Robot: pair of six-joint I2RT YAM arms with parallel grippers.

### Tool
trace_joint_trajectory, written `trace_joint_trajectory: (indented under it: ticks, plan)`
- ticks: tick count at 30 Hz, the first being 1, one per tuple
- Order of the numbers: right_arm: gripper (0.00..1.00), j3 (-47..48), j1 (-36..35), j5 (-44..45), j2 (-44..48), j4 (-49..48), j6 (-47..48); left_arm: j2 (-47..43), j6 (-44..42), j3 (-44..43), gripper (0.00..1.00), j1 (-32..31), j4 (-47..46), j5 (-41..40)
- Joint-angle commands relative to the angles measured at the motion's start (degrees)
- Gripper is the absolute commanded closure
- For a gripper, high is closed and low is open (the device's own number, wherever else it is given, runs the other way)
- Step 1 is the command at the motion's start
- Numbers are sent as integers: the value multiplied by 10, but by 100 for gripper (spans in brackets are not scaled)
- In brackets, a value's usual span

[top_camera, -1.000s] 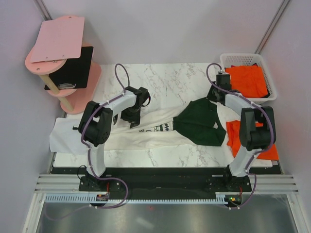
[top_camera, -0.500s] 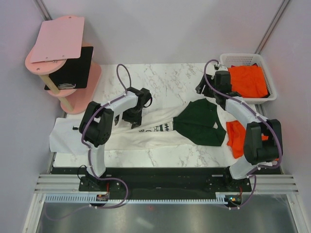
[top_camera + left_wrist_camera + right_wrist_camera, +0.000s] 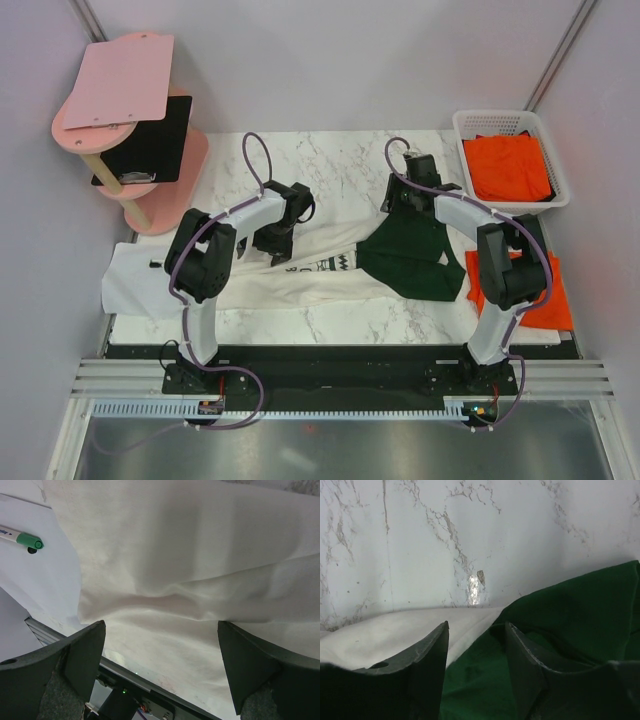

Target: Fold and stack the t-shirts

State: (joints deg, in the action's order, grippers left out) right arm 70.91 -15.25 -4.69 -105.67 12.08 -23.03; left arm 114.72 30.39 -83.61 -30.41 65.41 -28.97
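Top external: cream-white shirt point(image 3: 200, 275) lying stretched across counter point(image 3: 340, 165), from 9 o'clock edge to centre, dk green part point(image 3: 410, 255) bunching at its 3 o'clock end. L gripper point(image 3: 275, 243) hovering over shirt body, jaws gaping wide, holding nothing. R gripper point(image 3: 398, 197) sitting at 12 o'clock edge of green part, jaws parted, nothing betw them. Orange shirt point(image 3: 548, 300) lying at counter's 3 o'clock edge. Second orange shirt point(image 3: 508, 165) lying in basket point(image 3: 500, 115) at 1 o'clock. L wrist: pen point(image 3: 20, 536) resting on paper sheet point(image 3: 45, 580).

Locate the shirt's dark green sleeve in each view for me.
Top external: dark green sleeve lies centre-right on the marble table.
Left wrist: not in it, only cream shirt body.
Right wrist: sleeve fills the lower right.
Shared landmark: cream shirt body, in all three.
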Motion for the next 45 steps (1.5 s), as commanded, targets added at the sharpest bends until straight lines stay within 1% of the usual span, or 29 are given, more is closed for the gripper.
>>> trace_joint_trajectory:
  ticks: [1,2,4,5,7,8,11,13,16,22,24,29,34,37,39,40,41,42,44,45]
  plan:
    - [51,13,0,14,14,17,3,5,23,0,0,-3,-8,-19]
    - [59,11,0,13,17,19,2,5,23,1,0,-3,-8,-19]
    - [67,3,-2,14,19,19,3,7,24,1,0,-3,-8,-19]
    - [76,2,-3,15,20,20,4,7,23,2,0,-3,-8,-20]
    - [86,-5,-4,17,22,19,6,7,24,2,0,-3,-9,-21]
    - [93,-8,-4,19,26,19,7,7,23,2,0,-3,-8,-21]
    - [98,-17,-4,18,47,18,7,6,24,2,0,-3,-7,-22]
    - [98,-23,-6,18,64,22,9,6,22,2,0,-3,-6,-23]
    - [99,-29,-6,19,129,39,13,6,23,3,0,-3,-6,-24]
    - [99,-53,-8,29,234,108,11,8,22,-4,0,-3,-4,-21]
    - [100,-83,-8,21,254,125,4,7,23,-8,0,-3,-3,-20]
    - [100,-174,-15,-2,348,139,-18,6,20,-16,0,-3,2,-20]
    - [100,-227,-22,-1,442,183,-31,8,21,-16,0,-3,3,-19]
    - [100,-256,-25,-8,477,219,-37,9,23,-16,0,-3,3,-17]
    - [96,-276,-27,-42,489,251,-41,9,22,-16,0,-3,4,-18]
    - [83,-279,-28,-52,501,261,-40,9,22,-16,0,-3,5,-19]
    - [75,-283,-28,-59,511,275,-41,10,22,-17,0,-3,5,-21]
    - [59,-282,-28,-65,532,280,-40,9,21,-18,0,-3,8,-21]
    - [42,-268,-28,-53,554,286,-35,11,23,-23,0,-3,10,-21]
    - [28,-260,-27,-30,567,290,-35,12,23,-23,0,-3,10,-22]
